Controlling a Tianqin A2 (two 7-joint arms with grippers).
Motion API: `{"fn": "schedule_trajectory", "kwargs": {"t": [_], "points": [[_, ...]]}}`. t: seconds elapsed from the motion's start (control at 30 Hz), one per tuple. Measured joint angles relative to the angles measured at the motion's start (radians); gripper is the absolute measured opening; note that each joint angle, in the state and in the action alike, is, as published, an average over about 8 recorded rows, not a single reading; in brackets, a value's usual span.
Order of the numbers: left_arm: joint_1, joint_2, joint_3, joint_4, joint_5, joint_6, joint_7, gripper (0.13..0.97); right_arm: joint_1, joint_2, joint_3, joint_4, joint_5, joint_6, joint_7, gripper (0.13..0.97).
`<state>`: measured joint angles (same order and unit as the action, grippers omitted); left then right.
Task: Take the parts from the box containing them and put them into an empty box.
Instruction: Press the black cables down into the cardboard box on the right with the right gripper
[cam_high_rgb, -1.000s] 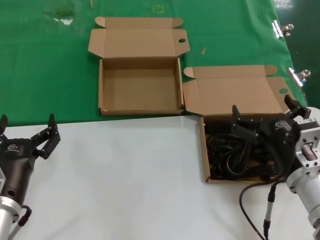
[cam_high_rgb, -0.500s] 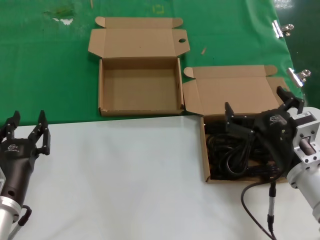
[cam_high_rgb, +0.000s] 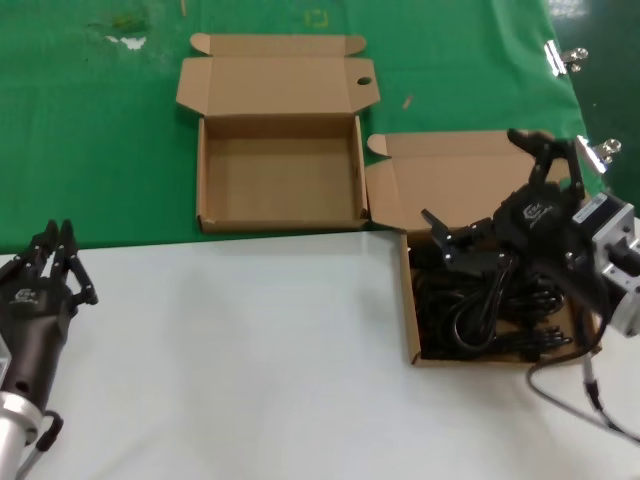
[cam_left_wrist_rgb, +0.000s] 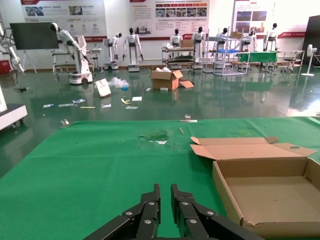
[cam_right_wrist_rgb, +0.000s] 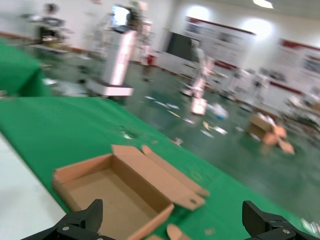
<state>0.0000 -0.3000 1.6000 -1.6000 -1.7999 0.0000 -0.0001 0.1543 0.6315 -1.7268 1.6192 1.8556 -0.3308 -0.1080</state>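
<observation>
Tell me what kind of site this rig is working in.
Likely a robotics lab or demo hall: white humanoid robots line the far wall beneath wall posters, with metal racks on a glossy green floor.

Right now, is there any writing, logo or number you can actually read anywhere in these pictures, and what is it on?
No text can be read.
White logo on the right gripper: too small to read.
White logo on the left gripper: too small to read.
Wall posters in the hall: print too small.
Both cardboard boxes: no printing visible.
</observation>
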Motion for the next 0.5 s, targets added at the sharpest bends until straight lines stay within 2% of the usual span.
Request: {"fn": "schedule_trajectory", "kwargs": {"t": [0.3,0.5], "points": [[0.0,0.0,0.0,0.0,0.0,0.0,0.0,0.159,0.165,0.128,-0.002,-0.082,0.01,-0.312,-0.151,0.965],[0.0,0.0,0.0,0.0,0.0,0.0,0.0,0.145,0.318,0.174,-0.046,-0.183,-0.01,-0.524,-0.318,0.965]]}}
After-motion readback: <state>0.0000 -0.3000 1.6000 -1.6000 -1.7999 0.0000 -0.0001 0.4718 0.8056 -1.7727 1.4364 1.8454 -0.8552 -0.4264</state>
